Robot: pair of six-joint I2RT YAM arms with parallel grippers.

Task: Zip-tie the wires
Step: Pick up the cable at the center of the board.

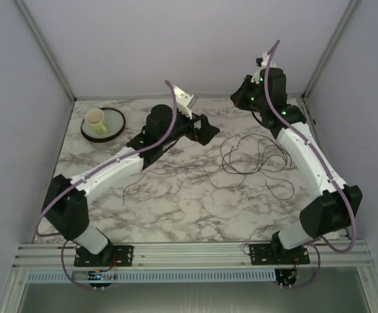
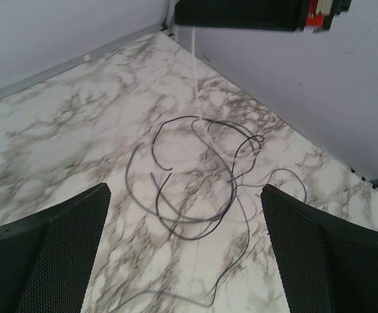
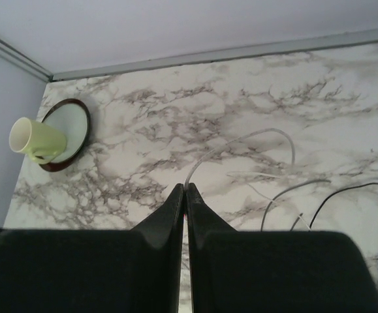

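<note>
Dark wires [image 1: 252, 158]; white zip tie [image 2: 194, 73]; grey-veined marble table [image 1: 175, 208]; pale-yellow cup [image 1: 96, 119].

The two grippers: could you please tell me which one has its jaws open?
The left gripper: its jaws stand wide apart, while the right gripper's are pressed shut on a thin pale strand.

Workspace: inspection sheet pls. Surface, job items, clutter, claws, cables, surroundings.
Surface: marble-pattern table, no spills seen.
Job's things: wires lie loose in tangled loops, right of centre, untied.
Clutter: pale green cup on dark-rimmed plate, far left corner.
Claws: left claw open, facing the wires; right claw raised, shut on thin white strip.
Cables: purple cables along both arms.
Surroundings: pale walls; metal rail at near edge.
</note>
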